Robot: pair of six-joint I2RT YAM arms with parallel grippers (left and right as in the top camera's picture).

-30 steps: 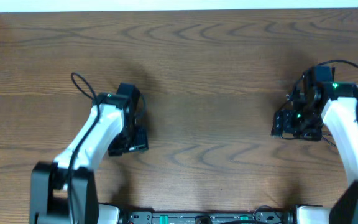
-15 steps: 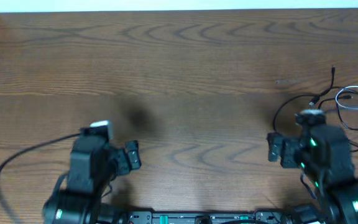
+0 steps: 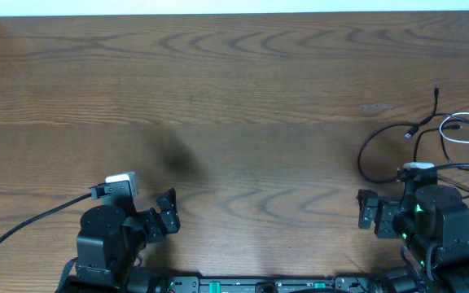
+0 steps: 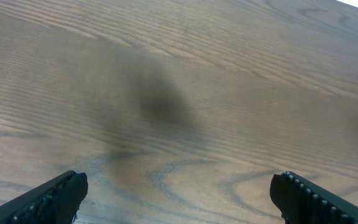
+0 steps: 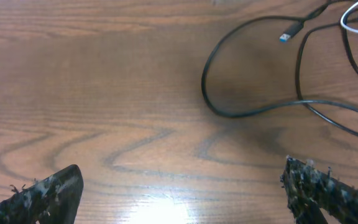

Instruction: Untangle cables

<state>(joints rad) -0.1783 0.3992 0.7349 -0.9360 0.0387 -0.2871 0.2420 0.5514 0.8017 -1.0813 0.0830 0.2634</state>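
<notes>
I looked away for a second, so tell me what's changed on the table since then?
The left tool and right tool both drew back toward the table's near edge. The right one came off the cables, which now lie uncovered on the right. Both are open and empty. The cables haven't shifted in the last half second.
</notes>
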